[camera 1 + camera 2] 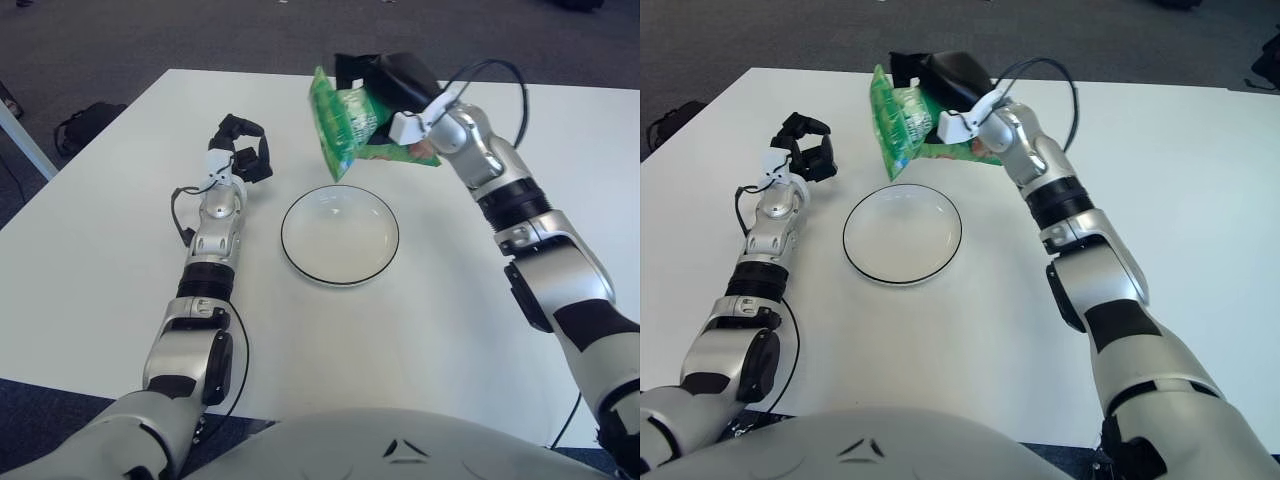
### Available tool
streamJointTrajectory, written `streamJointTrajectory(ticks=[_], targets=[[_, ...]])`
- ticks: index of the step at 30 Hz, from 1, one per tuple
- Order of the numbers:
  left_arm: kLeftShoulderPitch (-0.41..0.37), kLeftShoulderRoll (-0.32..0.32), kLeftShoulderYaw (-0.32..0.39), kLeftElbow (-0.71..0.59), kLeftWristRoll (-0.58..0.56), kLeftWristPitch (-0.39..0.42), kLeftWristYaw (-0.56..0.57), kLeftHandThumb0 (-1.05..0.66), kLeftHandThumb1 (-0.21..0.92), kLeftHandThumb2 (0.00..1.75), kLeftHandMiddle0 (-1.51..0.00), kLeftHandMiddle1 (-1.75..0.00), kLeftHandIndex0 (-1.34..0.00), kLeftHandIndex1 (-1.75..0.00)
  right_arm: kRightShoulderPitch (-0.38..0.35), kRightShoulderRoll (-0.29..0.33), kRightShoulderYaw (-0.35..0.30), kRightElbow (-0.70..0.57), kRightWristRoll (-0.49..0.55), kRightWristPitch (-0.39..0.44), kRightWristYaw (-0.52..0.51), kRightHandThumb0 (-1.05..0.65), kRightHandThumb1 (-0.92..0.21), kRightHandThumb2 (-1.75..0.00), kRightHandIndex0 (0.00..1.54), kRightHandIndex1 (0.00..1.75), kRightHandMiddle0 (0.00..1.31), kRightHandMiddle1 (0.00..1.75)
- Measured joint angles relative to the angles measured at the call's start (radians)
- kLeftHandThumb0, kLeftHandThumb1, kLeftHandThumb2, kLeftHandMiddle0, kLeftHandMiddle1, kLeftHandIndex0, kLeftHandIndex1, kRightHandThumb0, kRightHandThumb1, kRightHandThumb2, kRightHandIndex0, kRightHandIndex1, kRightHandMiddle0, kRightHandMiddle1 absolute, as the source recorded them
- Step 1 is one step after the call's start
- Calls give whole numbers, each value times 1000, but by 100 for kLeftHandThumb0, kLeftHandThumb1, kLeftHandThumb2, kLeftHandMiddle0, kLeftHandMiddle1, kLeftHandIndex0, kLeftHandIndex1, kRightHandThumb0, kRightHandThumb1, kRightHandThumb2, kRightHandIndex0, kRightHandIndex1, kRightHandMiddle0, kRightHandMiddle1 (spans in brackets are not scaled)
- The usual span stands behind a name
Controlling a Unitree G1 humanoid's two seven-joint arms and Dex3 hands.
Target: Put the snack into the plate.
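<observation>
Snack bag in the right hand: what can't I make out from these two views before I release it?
- Fingers of the right hand: mostly behind the snack bag in both views, so the contact is hidden.
- Bag's height above the plate: not readable from either view.
- Bag's print: too small to read.
- Left hand, left of the plate: exactly how far it is above the table is unclear.

Bright, even light; soft shadows; white table (450,330) slightly glary.
</observation>
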Motion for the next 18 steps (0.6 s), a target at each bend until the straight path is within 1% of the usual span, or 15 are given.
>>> streamJointTrajectory(ticks=[2, 5, 7, 12, 18], targets=[[1, -5, -11, -9, 2, 3, -5, -41, 54, 103, -124, -175, -44, -175, 45, -12, -3, -82, 33, -15, 39, 0, 6, -175, 87, 175, 69, 174], [7, -2, -15, -20, 9, 22, -5, -41, 55, 102, -123, -175, -43, -175, 113, -23, -8, -204, 71, -17, 94, 0, 7, -175, 87, 175, 70, 173], [17, 0, -17, -34, 14, 34, -5, -41, 57, 100, -122, -175, -42, -175, 140, -27, -8, -249, 88, -16, 126, 0, 7, -175, 87, 175, 71, 173], [36, -9, -21, -48, 17, 40, -7, -41, 57, 100, -122, -175, -42, -175, 150, -22, -7, -266, 79, -4, 144, 0, 7, -175, 87, 175, 71, 172], [51, -27, -24, -39, 7, 29, -15, -42, 53, 104, -124, -175, -45, -175, 150, 5, 1, -246, 65, -7, 140, 0, 6, -174, 88, 174, 69, 174]])
